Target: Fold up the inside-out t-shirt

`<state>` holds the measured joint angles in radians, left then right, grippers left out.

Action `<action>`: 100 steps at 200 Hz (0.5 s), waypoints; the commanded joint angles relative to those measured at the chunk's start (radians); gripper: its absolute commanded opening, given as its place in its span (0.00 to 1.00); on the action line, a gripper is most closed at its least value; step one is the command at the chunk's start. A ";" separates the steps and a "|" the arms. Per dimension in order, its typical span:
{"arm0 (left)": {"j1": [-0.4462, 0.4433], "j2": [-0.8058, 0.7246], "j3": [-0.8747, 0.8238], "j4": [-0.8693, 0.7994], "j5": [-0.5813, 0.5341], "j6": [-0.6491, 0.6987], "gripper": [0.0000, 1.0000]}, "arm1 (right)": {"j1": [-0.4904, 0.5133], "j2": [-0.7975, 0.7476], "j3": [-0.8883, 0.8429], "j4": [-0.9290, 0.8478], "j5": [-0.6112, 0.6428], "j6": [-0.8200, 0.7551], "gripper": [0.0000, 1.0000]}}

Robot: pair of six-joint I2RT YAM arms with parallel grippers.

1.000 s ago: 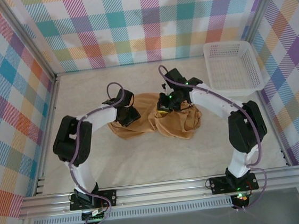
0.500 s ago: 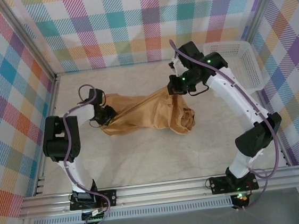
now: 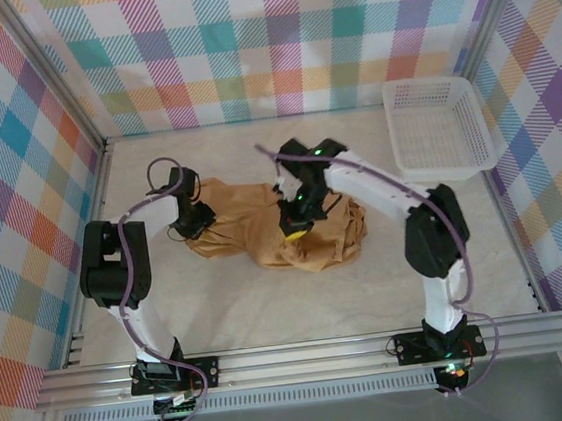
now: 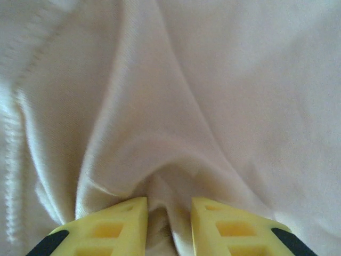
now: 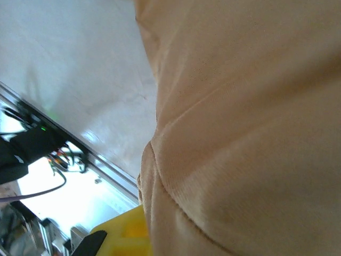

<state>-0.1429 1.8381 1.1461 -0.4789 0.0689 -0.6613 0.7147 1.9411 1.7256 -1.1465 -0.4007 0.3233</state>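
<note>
Desk [image 3: 272, 312]: pale, marbled surface, walled by plaid panels on three sides.

The inside-out t-shirt [image 3: 247, 224]: tan, bunched in a crumpled heap at mid-desk, between the two arms. Left end narrow, right end a thicker mound with folds. In the left wrist view a stitched seam runs down the cloth's left side.

White mesh basket [image 3: 440, 123]: far right corner of the desk, well apart from the shirt.

Right arm: reaches in from the right over the heap. Right tool [image 3: 293, 231] is held up in the air above the middle of the shirt. It is pressed together on the cloth. In the right wrist view tan fabric hangs close to the lens and runs over one yellow finger [image 5: 122, 234], with bare desk beside it.

Left arm: elbow bent. Left tool [image 3: 203, 229] sits at the shirt's left end. In the left wrist view its tips [image 4: 169, 205] pinch a raised fold of cloth, narrow gap, fabric gathered between the yellow fingers [image 4: 125, 218].
</note>
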 commanded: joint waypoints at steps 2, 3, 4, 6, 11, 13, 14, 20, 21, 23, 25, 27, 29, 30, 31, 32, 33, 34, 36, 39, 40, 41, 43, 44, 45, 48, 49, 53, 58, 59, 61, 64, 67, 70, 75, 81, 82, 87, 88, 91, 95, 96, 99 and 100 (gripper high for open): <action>-0.004 0.036 0.038 -0.050 -0.031 0.013 0.29 | -0.015 -0.086 0.063 -0.043 0.072 -0.048 0.00; -0.005 0.038 0.039 -0.050 -0.033 0.014 0.29 | -0.014 -0.089 0.065 -0.043 0.075 -0.051 0.00; -0.005 0.039 0.039 -0.051 -0.034 0.015 0.29 | -0.015 -0.093 0.067 -0.043 0.077 -0.053 0.00; -0.004 0.041 0.041 -0.052 -0.035 0.016 0.29 | -0.015 -0.104 0.071 -0.042 0.084 -0.063 0.00; -0.005 0.049 0.047 -0.054 -0.039 0.022 0.29 | -0.015 -0.126 0.074 -0.035 0.095 -0.074 0.00; -0.004 0.054 0.050 -0.055 -0.040 0.023 0.29 | -0.015 -0.130 0.075 -0.034 0.096 -0.077 0.00; -0.004 0.056 0.051 -0.056 -0.041 0.023 0.29 | -0.016 -0.134 0.075 -0.033 0.100 -0.079 0.00; -0.006 0.070 0.061 -0.062 -0.050 0.031 0.29 | -0.019 -0.159 0.075 -0.018 0.112 -0.090 0.00; -0.005 0.073 0.062 -0.063 -0.052 0.032 0.29 | -0.019 -0.163 0.074 -0.016 0.114 -0.092 0.00; -0.005 0.079 0.066 -0.065 -0.054 0.034 0.29 | -0.021 -0.171 0.074 -0.012 0.117 -0.096 0.00; -0.005 0.088 0.068 -0.067 -0.056 0.037 0.29 | -0.022 -0.180 0.073 -0.004 0.119 -0.100 0.00; -0.005 0.095 0.072 -0.069 -0.058 0.040 0.29 | -0.024 -0.192 0.070 0.007 0.120 -0.107 0.00; -0.003 0.102 0.075 -0.072 -0.060 0.042 0.29 | -0.024 -0.197 0.069 0.011 0.120 -0.110 0.00; -0.003 0.105 0.076 -0.073 -0.061 0.043 0.29 | -0.025 -0.201 0.068 0.014 0.120 -0.112 0.00; -0.003 0.108 0.079 -0.075 -0.062 0.044 0.29 | -0.025 -0.205 0.066 0.018 0.120 -0.115 0.00; -0.002 0.111 0.081 -0.076 -0.063 0.045 0.29 | -0.025 -0.212 0.064 0.026 0.120 -0.121 0.00; -0.002 0.114 0.082 -0.078 -0.064 0.046 0.30 | -0.026 -0.216 0.063 0.030 0.120 -0.122 0.00; -0.002 0.118 0.083 -0.079 -0.065 0.047 0.30 | -0.026 -0.216 0.063 0.030 0.120 -0.122 0.00; -0.001 0.124 0.086 -0.081 -0.066 0.049 0.29 | -0.027 -0.225 0.061 0.038 0.121 -0.127 0.00; 0.001 0.131 0.088 -0.083 -0.068 0.053 0.29 | -0.027 -0.236 0.058 0.048 0.124 -0.132 0.00; 0.001 0.134 0.089 -0.085 -0.069 0.053 0.29 | -0.026 -0.244 0.054 0.055 0.124 -0.135 0.00; 0.001 0.136 0.090 -0.085 -0.069 0.054 0.29 | -0.026 -0.244 0.054 0.055 0.124 -0.135 0.00; 0.001 0.142 0.091 -0.087 -0.069 0.056 0.29 | -0.026 -0.253 0.052 0.063 0.123 -0.138 0.00; 0.003 0.145 0.092 -0.087 -0.069 0.057 0.29 | -0.026 -0.257 0.051 0.067 0.123 -0.139 0.00; 0.004 0.146 0.092 -0.087 -0.069 0.058 0.29 | -0.026 -0.261 0.049 0.071 0.123 -0.142 0.00; 0.006 0.151 0.092 -0.088 -0.069 0.058 0.29 | -0.026 -0.273 0.044 0.083 0.123 -0.146 0.00; 0.006 0.151 0.092 -0.088 -0.069 0.058 0.29 | -0.027 -0.277 0.042 0.087 0.123 -0.146 0.00; 0.009 0.154 0.090 -0.089 -0.068 0.060 0.29 | -0.027 -0.294 0.032 0.104 0.121 -0.150 0.00; 0.011 0.150 0.084 -0.087 -0.063 0.060 0.29 | -0.030 -0.316 0.014 0.125 0.114 -0.157 0.00; 0.011 0.147 0.083 -0.086 -0.063 0.060 0.29 | -0.030 -0.319 0.011 0.129 0.112 -0.158 0.00; 0.011 0.143 0.080 -0.084 -0.062 0.060 0.29 | -0.030 -0.323 0.008 0.133 0.110 -0.159 0.00; 0.011 0.134 0.073 -0.077 -0.058 0.059 0.30 | -0.033 -0.331 -0.001 0.143 0.101 -0.162 0.00; 0.010 0.121 0.065 -0.070 -0.054 0.057 0.30 | -0.037 -0.338 -0.010 0.151 0.089 -0.165 0.00; 0.009 0.109 0.058 -0.060 -0.047 0.056 0.31 | -0.041 -0.343 -0.018 0.157 0.073 -0.167 0.00; 0.007 0.086 0.046 -0.043 -0.033 0.053 0.33 | -0.052 -0.346 -0.029 0.163 0.042 -0.171 0.00; 0.005 0.054 0.034 -0.021 -0.010 0.055 0.38 | -0.065 -0.345 -0.044 0.171 0.007 -0.173 0.00; 0.003 0.049 0.032 -0.019 -0.006 0.055 0.38 | -0.067 -0.345 -0.047 0.172 0.000 -0.174 0.00; 0.000 0.025 0.028 -0.006 0.012 0.059 0.43 | -0.076 -0.344 -0.065 0.183 -0.026 -0.174 0.00; 0.000 0.018 0.027 -0.004 0.014 0.059 0.44 | -0.078 -0.343 -0.073 0.187 -0.037 -0.176 0.00; -0.004 -0.001 0.025 0.001 0.022 0.064 0.47 | -0.085 -0.343 -0.085 0.196 -0.052 -0.177 0.00; -0.010 -0.024 0.024 0.008 0.035 0.068 0.52 | -0.091 -0.341 -0.104 0.209 -0.068 -0.179 0.00; -0.011 -0.029 0.024 0.010 0.037 0.070 0.53 | -0.091 -0.341 -0.104 0.209 -0.068 -0.179 0.00; -0.014 -0.045 0.024 0.014 0.046 0.075 0.56 | -0.096 -0.339 -0.118 0.218 -0.078 -0.178 0.00; -0.015 -0.052 0.024 0.016 0.051 0.077 0.57 | -0.098 -0.339 -0.123 0.222 -0.080 -0.178 0.00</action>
<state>-0.1474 1.8927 1.2182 -0.4637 0.0669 -0.6140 0.6579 1.5707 1.7016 -1.0054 -0.3538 0.1894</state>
